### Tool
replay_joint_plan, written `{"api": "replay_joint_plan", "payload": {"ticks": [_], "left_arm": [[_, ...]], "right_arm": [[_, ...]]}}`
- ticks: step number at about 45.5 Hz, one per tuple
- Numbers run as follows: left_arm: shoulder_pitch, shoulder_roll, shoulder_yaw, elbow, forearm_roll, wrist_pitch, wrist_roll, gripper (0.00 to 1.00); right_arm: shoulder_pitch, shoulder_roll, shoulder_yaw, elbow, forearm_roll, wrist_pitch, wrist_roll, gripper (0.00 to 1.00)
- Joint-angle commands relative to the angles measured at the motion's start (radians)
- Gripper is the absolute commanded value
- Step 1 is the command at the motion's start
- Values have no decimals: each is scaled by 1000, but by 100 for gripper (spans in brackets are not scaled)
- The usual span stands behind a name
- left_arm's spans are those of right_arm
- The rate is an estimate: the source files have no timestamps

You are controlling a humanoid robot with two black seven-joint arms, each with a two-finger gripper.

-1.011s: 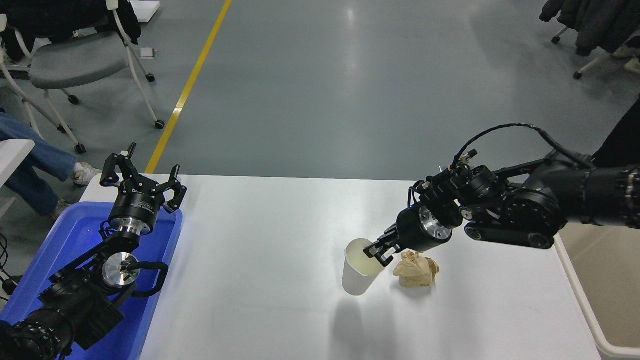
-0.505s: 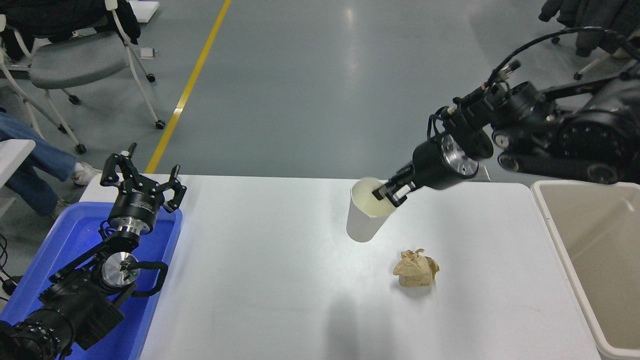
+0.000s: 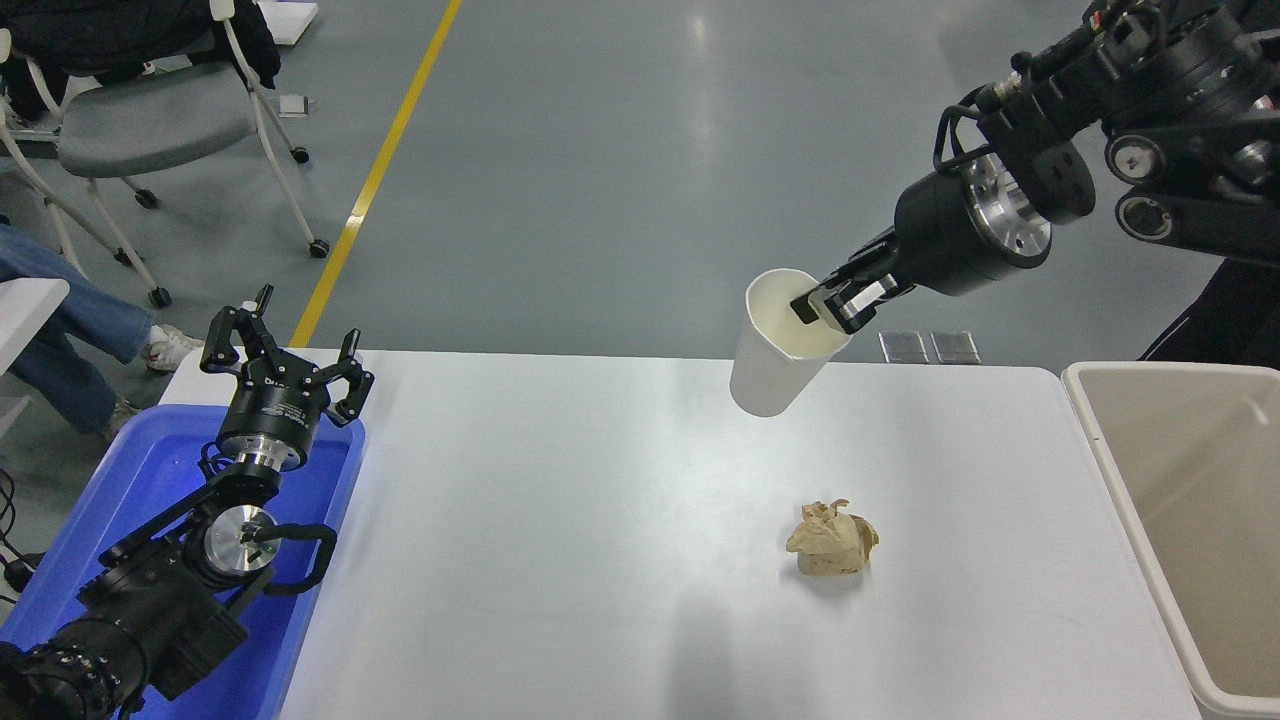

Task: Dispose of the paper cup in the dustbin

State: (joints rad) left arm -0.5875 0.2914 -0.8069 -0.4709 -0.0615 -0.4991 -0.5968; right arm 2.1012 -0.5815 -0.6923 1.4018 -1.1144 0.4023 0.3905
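The white paper cup (image 3: 778, 350) hangs high in the air over the table's far edge, mouth up and tilted slightly. My right gripper (image 3: 835, 303) is shut on the cup's rim, one finger inside and one outside. The right arm reaches in from the upper right. The beige dustbin (image 3: 1120, 480) stands at the table's right end, to the right of and below the cup, its inside looking empty. My left gripper (image 3: 283, 355) is open and parked over the blue tray at the lower left.
A crumpled tan paper ball (image 3: 832, 540) lies on the white table (image 3: 560, 520), right of centre. A blue tray (image 3: 140, 480) sits at the left edge under the left arm. A chair and a person's legs are at the far left.
My right gripper has lifted the cup off the table from beside the paper ball, carrying it up, away and to the right. The left arm has not moved.
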Motion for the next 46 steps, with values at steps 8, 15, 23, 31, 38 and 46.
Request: {"api": "replay_joint_plan", "payload": {"ticks": [8, 15, 23, 31, 38, 46], "left_arm": [[0, 0, 0, 0, 0, 1, 0, 100], [0, 0, 0, 0, 0, 1, 0, 100], [0, 0, 0, 0, 0, 1, 0, 100], [0, 0, 0, 0, 0, -1, 0, 100], [0, 0, 0, 0, 0, 1, 0, 100], [0, 0, 0, 0, 0, -1, 0, 100]], "right_arm": [[-147, -237, -20, -121, -15, -8, -2, 0], [-274, -408, 39, -207, -7, -59, 1, 0], [-492, -581, 198, -279, 30, -111, -2, 0], [-685, -690, 307, -342, 157, -148, -4, 0], [-786, -750, 306, -392, 369, -229, -7, 0], [-964, -767, 318, -460, 589, -313, -5, 0]]}}
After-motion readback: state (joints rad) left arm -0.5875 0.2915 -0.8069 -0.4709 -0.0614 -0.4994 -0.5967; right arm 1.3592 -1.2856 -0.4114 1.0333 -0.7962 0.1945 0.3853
